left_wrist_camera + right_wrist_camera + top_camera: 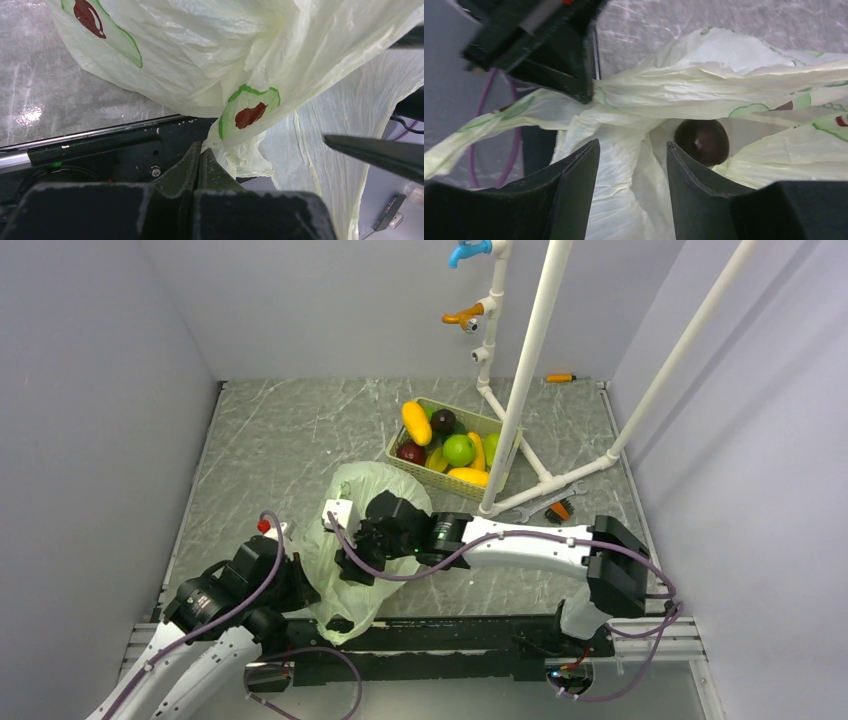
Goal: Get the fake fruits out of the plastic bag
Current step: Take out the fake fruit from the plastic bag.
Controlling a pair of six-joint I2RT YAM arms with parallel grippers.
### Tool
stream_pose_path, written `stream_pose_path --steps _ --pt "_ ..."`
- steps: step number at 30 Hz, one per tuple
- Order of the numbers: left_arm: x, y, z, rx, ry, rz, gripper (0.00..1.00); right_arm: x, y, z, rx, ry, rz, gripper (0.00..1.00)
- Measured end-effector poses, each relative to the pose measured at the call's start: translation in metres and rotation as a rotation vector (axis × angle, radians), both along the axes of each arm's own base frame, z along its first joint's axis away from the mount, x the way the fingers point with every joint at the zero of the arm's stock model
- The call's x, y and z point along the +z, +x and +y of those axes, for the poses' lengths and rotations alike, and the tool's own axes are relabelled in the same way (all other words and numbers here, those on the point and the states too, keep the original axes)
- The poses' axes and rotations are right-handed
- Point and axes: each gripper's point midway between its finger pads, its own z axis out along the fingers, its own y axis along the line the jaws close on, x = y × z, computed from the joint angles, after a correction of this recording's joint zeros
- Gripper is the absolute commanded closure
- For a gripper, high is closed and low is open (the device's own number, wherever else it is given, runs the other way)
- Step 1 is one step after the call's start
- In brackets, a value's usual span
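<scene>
The pale-green plastic bag lies near the table's front, between my two arms. My left gripper is shut on the bag's edge and holds it up; in the top view the left gripper sits at the bag's near left side. My right gripper is open at the bag's mouth, its jaws over crinkled plastic. A dark maroon fake fruit lies inside the bag just beyond my right finger. In the top view the right gripper is over the bag.
A beige slotted tray behind the bag holds several fake fruits: yellow, bright green, maroon, dark purple. A white pipe frame stands right of it. A black rail runs along the front edge.
</scene>
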Motion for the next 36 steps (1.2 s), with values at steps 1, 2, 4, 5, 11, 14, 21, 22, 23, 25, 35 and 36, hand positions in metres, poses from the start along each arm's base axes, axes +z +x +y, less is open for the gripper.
stream_pose_path --steps 1,2,4,5,11,14,21,22,23,25,35,36 --pt "0.0 0.0 0.0 0.0 -0.002 -0.002 1.0 -0.007 0.0 0.002 -0.006 -0.014 -0.008 0.45" --pt "0.001 0.0 0.0 0.0 -0.004 -0.006 1.0 -0.013 0.003 0.003 -0.023 -0.027 -0.02 0.45" --pt "0.001 0.0 0.0 0.0 -0.006 -0.009 1.0 -0.026 0.014 0.004 -0.066 -0.054 -0.052 0.41" --pt "0.0 0.0 0.0 0.001 -0.006 -0.009 1.0 -0.031 0.018 0.005 -0.086 -0.06 -0.071 0.39" --pt "0.001 0.0 0.0 0.001 -0.014 -0.019 1.0 -0.071 0.049 0.004 -0.208 -0.114 -0.193 0.18" --pt "0.002 0.0 0.0 0.001 -0.018 -0.025 1.0 -0.087 0.059 0.003 -0.247 -0.134 -0.234 0.07" --pt "0.001 0.0 0.0 0.001 -0.015 -0.022 1.0 -0.104 0.075 0.016 -0.292 -0.109 -0.289 0.04" --pt "0.001 0.0 0.0 0.001 -0.014 -0.021 1.0 -0.109 0.075 0.017 -0.292 -0.112 -0.289 0.05" --pt "0.0 0.0 0.0 0.001 -0.014 -0.019 1.0 -0.113 0.076 0.017 -0.293 -0.118 -0.29 0.05" --pt "0.0 0.0 0.0 0.001 -0.009 -0.013 1.0 -0.125 0.077 0.018 -0.294 -0.134 -0.289 0.08" --pt "0.001 0.0 0.001 0.009 -0.02 -0.034 1.0 -0.146 0.077 0.023 -0.286 -0.17 -0.273 0.57" --pt "0.002 0.001 0.001 0.009 -0.021 -0.035 1.0 -0.145 0.077 0.024 -0.288 -0.169 -0.268 0.62"
